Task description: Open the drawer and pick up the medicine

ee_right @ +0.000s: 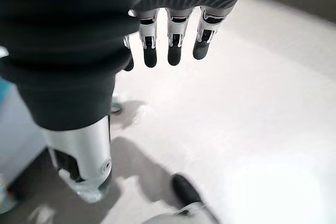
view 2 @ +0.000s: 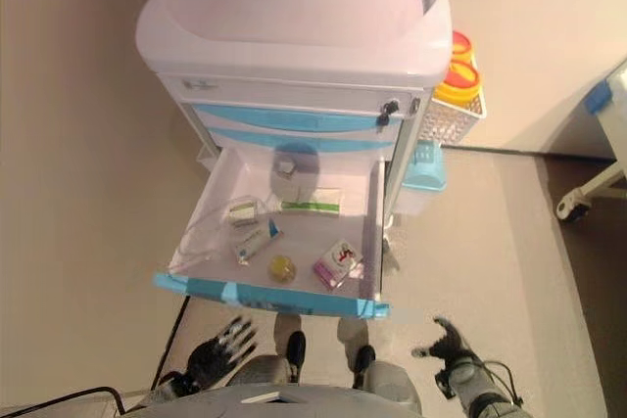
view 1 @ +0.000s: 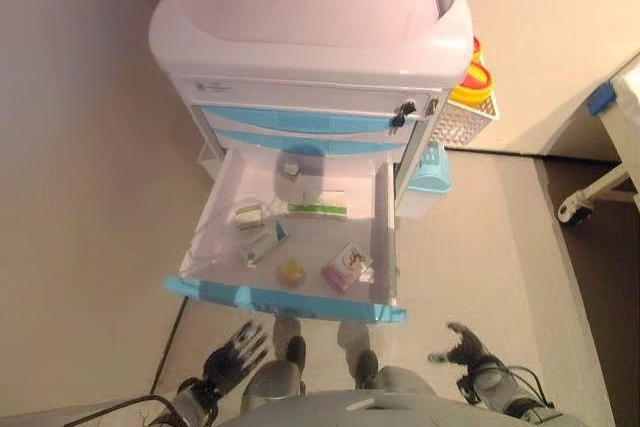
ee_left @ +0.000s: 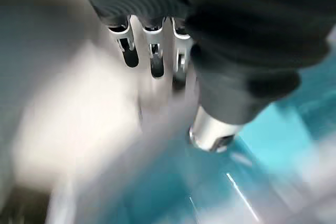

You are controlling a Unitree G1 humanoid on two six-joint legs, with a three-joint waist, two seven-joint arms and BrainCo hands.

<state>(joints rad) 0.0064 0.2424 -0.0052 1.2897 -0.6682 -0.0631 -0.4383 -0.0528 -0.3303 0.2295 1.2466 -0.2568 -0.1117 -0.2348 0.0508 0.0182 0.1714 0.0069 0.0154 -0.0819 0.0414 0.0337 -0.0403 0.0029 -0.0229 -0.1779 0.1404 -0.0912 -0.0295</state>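
Observation:
The white cart's lowest drawer [view 1: 378,237] with a blue front [view 1: 285,299] stands pulled out. Inside lie several medicines: a pink box [view 1: 347,267], a small yellow item [view 1: 291,271], a green-and-white box [view 1: 318,207], a blue-and-white box [view 1: 264,245] and a small bottle [view 1: 290,169]. My left hand [view 1: 236,352] is open and empty, low below the drawer front's left part. My right hand [view 1: 464,351] is open and empty, below and right of the drawer. In the wrist views the left hand's fingers [ee_left: 152,56] and the right hand's fingers [ee_right: 173,43] hang relaxed, holding nothing.
The cart [view 1: 310,27] has two shut blue drawers [view 1: 300,122] above the open one. A wire basket [view 1: 465,112] with yellow containers hangs on its right side, a light blue bin [view 1: 430,172] below it. A wheeled bed frame [view 1: 600,182] stands at the far right.

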